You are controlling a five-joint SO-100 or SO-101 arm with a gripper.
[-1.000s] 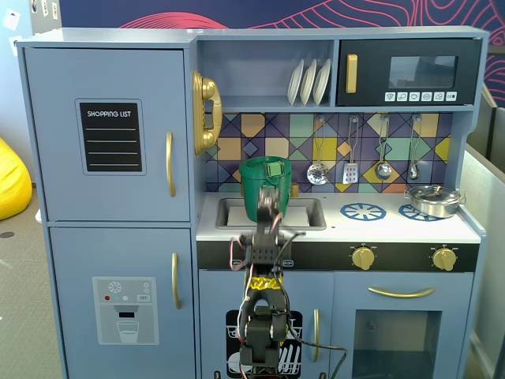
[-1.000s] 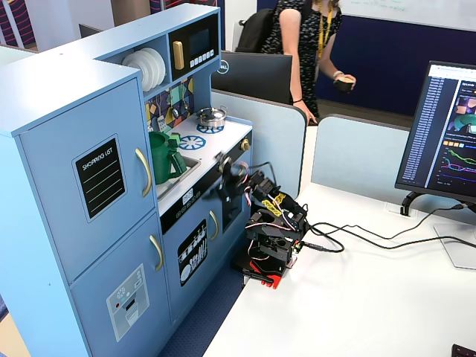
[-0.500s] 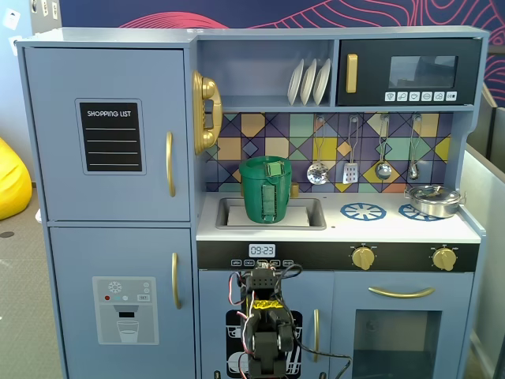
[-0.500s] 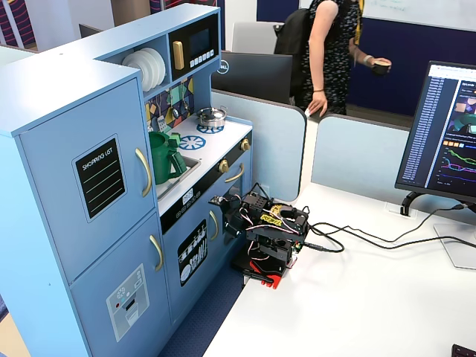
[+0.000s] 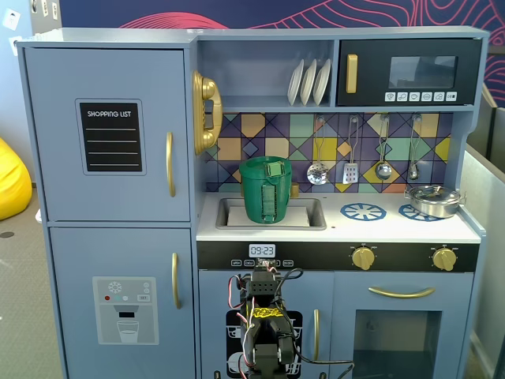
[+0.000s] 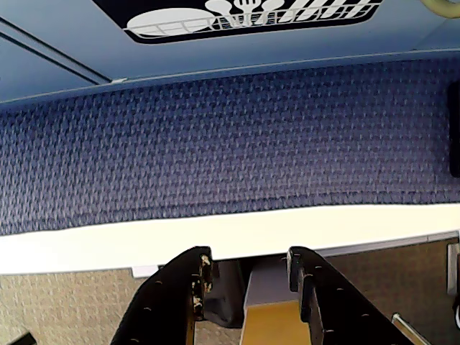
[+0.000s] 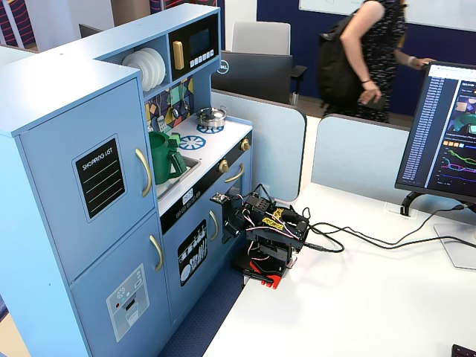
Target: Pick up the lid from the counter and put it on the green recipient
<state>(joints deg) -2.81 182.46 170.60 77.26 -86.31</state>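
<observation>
One "SHOPPING LIST" board (image 5: pixel 110 136) and a "09:23" clock (image 5: pixel 262 250) show; gripper (image 6: pixel 246 274) parted, empty.

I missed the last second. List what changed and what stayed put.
The arm pulled back from the green pot and folded down low in front of the cabinet; the gripper holds nothing. The lid on the pot and the steel pot stayed put.

Black arm (image 7: pixel 266 227), red-and-white wiring, yellow tape

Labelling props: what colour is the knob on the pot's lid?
Light green, on the dark green pot; the lid shows best in a fixed view.
</observation>
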